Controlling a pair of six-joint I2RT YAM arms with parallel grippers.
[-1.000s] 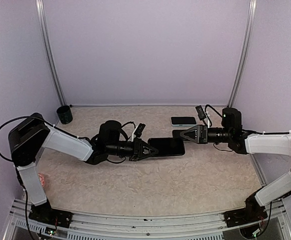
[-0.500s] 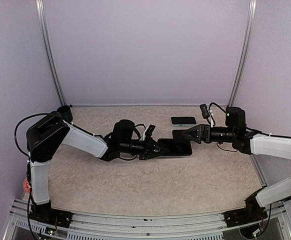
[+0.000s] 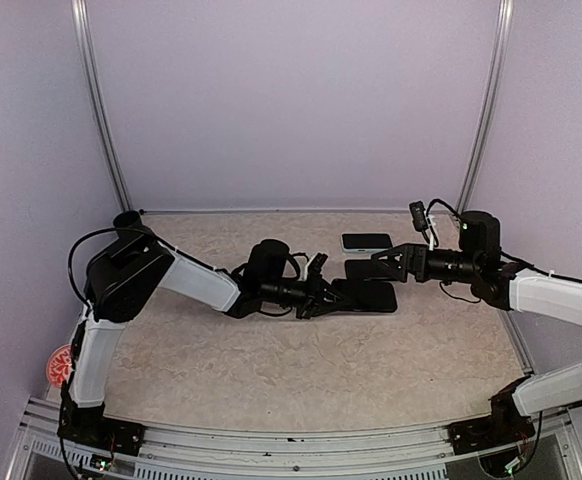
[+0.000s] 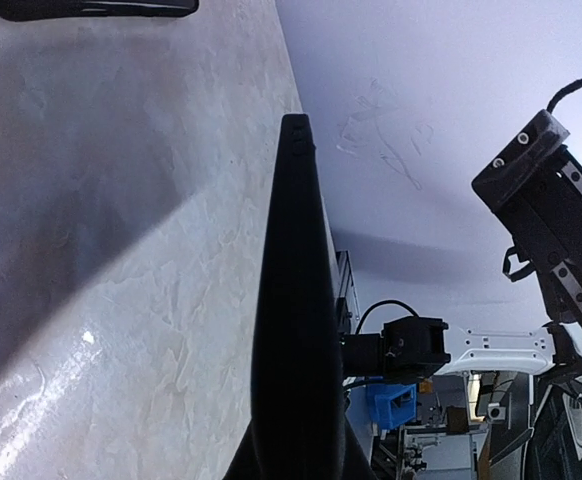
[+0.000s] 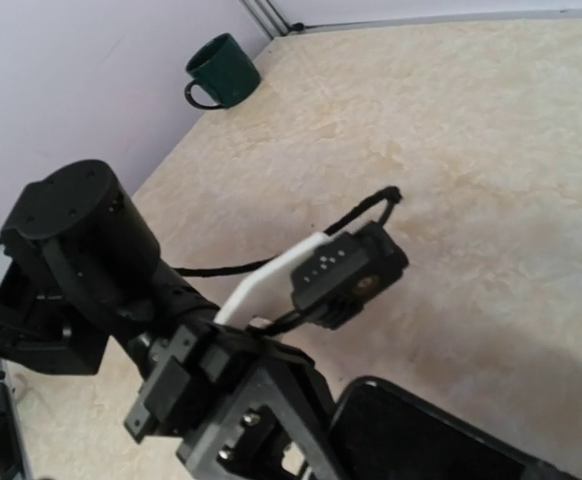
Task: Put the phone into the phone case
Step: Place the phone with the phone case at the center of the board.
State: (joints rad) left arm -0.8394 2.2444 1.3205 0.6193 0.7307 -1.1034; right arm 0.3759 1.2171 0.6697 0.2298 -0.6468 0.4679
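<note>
My left gripper (image 3: 323, 299) is shut on the near-left end of a flat black slab with a raised rim, the phone case (image 3: 367, 297), and holds it level just above the table. In the left wrist view the case (image 4: 296, 300) shows edge-on, rising from the jaws. The phone (image 3: 367, 241), with a dark face and a pale rim, lies flat on the table behind it, and again as a dark strip, the phone (image 4: 91, 8). My right gripper (image 3: 363, 267) stands open and empty beside the case's far right end, apart from it. The right wrist view shows the case (image 5: 431, 440).
A dark green mug (image 5: 221, 72) stands at the back left corner, partly behind the left arm as the mug (image 3: 126, 218). A red object (image 3: 59, 365) lies on the table at its left edge. Purple walls enclose the table (image 3: 301, 370) on three sides.
The left arm has carried the black case to the right, towards the middle right of the table. The right gripper has drawn back to the right and opened wider.
</note>
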